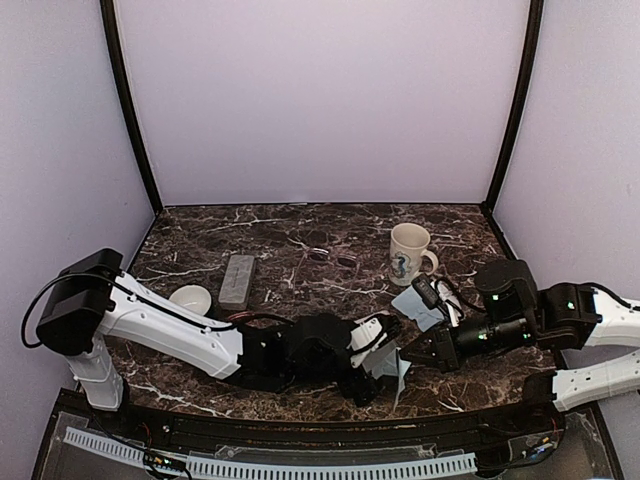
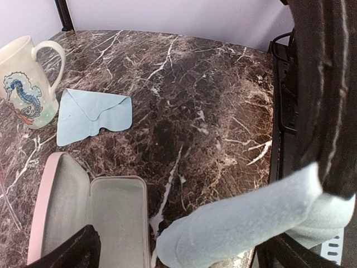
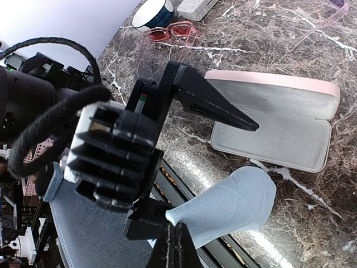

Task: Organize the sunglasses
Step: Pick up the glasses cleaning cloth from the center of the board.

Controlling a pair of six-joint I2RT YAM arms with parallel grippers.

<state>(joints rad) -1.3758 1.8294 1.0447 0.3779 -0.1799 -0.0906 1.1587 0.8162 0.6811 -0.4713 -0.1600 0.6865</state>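
Note:
The red-pink sunglasses (image 3: pixel 170 30) lie folded by a bowl; my left arm mostly hides them in the top view. The thin dark sunglasses (image 1: pixel 333 258) lie at mid table, left of the mug. My right gripper (image 3: pixel 177 240) is shut on a corner of a light blue cloth (image 3: pixel 228 204), which hangs just above the table's front edge (image 1: pixel 388 368). My left gripper (image 3: pixel 212 170) is open, its jaws wide apart, with the cloth (image 2: pixel 245 218) beside its lower finger. An open pink case (image 3: pixel 273 125) with a grey lining lies empty just beyond it (image 2: pixel 89 215).
A seahorse mug (image 1: pixel 410 255) stands at the back right with a second blue cloth (image 2: pixel 92 114) folded in front of it. A closed grey case (image 1: pixel 237 280) and a small bowl (image 1: pixel 190 298) sit at the left. The black front rail (image 1: pixel 300 420) runs below the grippers.

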